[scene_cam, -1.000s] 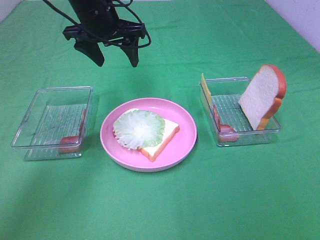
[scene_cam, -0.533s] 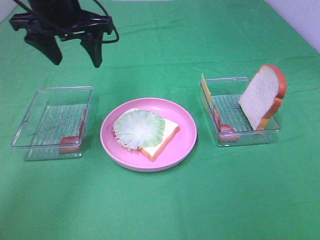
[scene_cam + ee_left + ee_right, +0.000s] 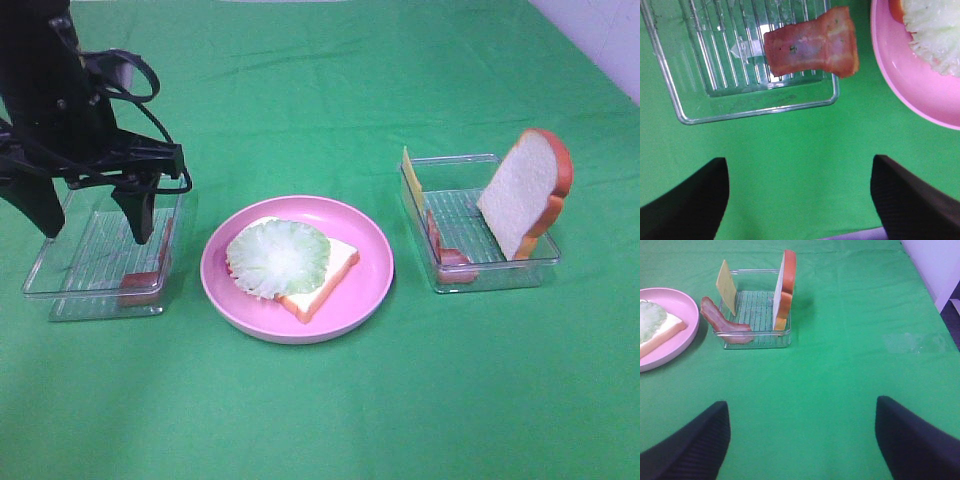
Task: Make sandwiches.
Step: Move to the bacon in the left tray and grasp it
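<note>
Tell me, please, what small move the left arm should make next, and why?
Probably lower the left gripper onto the bacon strip so its open jaws straddle it. The gripper hangs above the left tray, where the bacon lies in the corner nearest the pink plate, and the lettuce there has no bacon on it yet.

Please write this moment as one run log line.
left pincer: open, by left tray | bacon: in it | plate: bread, lettuce | right pincer: open
</note>
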`<state>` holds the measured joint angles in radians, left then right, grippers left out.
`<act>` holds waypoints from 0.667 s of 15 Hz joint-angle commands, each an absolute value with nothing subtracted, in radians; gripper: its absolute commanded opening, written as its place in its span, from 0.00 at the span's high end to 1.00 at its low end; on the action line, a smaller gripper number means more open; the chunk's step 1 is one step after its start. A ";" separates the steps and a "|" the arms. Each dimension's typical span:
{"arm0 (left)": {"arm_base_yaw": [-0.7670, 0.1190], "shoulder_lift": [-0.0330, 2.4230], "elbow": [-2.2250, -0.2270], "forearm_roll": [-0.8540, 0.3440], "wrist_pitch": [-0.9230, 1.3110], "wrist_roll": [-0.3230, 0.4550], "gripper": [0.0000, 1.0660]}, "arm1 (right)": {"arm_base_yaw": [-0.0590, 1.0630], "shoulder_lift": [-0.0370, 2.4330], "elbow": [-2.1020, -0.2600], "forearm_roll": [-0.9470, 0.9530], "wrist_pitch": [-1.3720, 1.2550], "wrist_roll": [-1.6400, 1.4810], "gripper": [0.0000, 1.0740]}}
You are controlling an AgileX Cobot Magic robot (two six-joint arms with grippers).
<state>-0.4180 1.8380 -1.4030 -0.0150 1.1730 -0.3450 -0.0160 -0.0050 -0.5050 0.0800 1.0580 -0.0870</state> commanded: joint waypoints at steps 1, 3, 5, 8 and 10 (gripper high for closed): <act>-0.420 1.882 -1.375 -0.032 1.087 -0.355 0.31 | -0.022 -0.019 -0.505 0.084 1.060 -0.099 0.30; -0.420 1.936 -1.375 -0.033 1.053 -0.354 0.31 | -0.022 -0.019 -0.505 0.084 1.060 -0.099 0.30; -0.420 1.967 -1.375 -0.033 1.011 -0.351 0.31 | -0.022 -0.019 -0.505 0.084 1.060 -0.099 0.30; -0.420 1.976 -1.375 -0.032 0.963 -0.351 0.38 | -0.022 -0.019 -0.505 0.084 1.060 -0.099 0.30; -0.420 1.976 -1.375 -0.032 0.947 -0.351 0.50 | -0.022 -0.019 -0.505 0.084 1.060 -0.099 0.30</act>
